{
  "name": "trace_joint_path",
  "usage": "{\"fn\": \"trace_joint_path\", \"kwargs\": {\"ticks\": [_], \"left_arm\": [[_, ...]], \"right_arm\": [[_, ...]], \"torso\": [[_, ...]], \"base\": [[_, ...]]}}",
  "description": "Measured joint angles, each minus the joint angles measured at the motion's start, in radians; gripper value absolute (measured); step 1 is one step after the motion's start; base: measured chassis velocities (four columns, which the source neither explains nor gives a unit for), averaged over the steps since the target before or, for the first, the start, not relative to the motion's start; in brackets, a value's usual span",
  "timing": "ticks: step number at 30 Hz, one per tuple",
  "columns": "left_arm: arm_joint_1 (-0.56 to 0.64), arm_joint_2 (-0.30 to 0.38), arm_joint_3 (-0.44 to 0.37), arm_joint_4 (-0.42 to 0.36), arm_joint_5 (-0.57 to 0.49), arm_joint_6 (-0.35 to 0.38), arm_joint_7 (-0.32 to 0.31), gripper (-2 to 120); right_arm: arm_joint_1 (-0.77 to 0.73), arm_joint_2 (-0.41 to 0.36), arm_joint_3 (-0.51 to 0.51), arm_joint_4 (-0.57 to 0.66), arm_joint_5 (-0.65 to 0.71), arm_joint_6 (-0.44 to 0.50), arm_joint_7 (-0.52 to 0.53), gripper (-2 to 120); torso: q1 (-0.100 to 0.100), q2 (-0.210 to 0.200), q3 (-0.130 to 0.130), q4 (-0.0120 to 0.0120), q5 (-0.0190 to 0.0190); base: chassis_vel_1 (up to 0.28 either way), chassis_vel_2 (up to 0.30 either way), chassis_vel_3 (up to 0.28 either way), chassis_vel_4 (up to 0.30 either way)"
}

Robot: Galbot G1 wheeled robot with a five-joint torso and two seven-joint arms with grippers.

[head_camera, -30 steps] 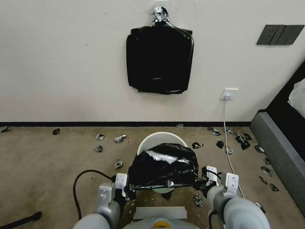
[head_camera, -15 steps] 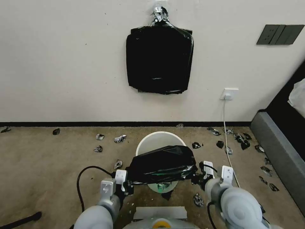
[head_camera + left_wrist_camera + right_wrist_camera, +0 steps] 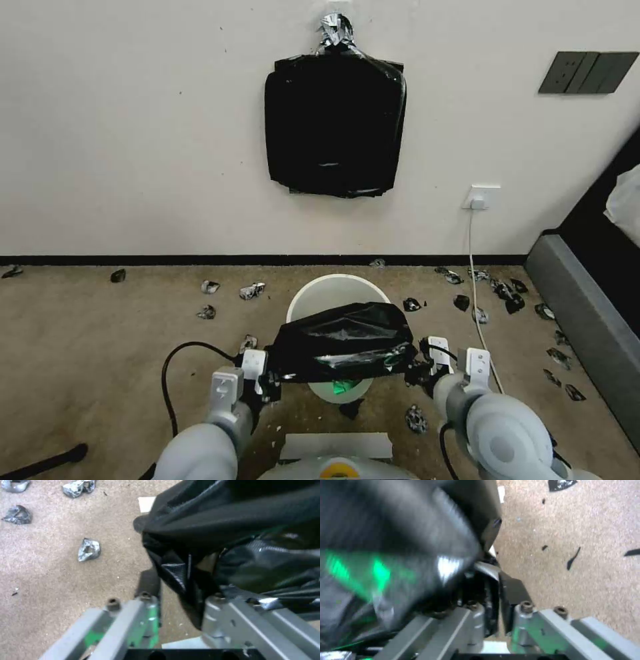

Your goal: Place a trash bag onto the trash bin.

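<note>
Beige carpet below a white wall, bottom centre of my head view: the trash bag (image 3: 341,341) is stretched over the near half of the trash bin (image 3: 333,293), far rim uncovered. My left gripper (image 3: 272,381) and right gripper (image 3: 415,370) are each letting go of one bag edge, so I'd call it halfway.

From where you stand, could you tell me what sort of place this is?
Probably a room in a home, perhaps a bedroom: beige carpet, a white wall with a socket and switch panel, and what looks like a grey upholstered bed frame at the right.
</note>
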Motion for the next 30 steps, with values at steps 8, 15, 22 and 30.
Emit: {"fn": "trace_joint_path", "kwargs": {"ticks": [8,15,22,30], "left_arm": [[0.056,0.005,-0.038,-0.042,0.038,0.030,0.003,52],[0.097,0.029,-0.060,-0.055,0.120,-0.009,0.042,77],[0.122,0.072,-0.105,-0.069,0.142,-0.044,0.157,98],[0.119,0.096,-0.119,-0.073,0.152,-0.119,0.311,100]], "right_arm": [[-0.092,-0.019,0.035,0.058,-0.020,0.002,-0.001,43],[-0.129,-0.019,0.055,0.085,-0.035,0.006,-0.010,68],[-0.165,-0.001,0.079,0.112,-0.045,0.007,-0.008,92],[-0.200,0.014,0.113,0.128,-0.069,0.008,-0.015,100]], "torso": [[0.000,0.000,0.000,0.0000,0.0000],[0.000,0.000,0.000,0.0000,-0.0002],[0.000,0.000,0.000,0.0001,0.0001],[0.000,0.000,0.000,0.0000,-0.0001]], "base": [[0.000,0.000,0.000,0.000],[0.000,0.000,0.000,0.000],[0.000,0.000,0.000,0.000],[0.000,0.000,0.000,0.000]]}}
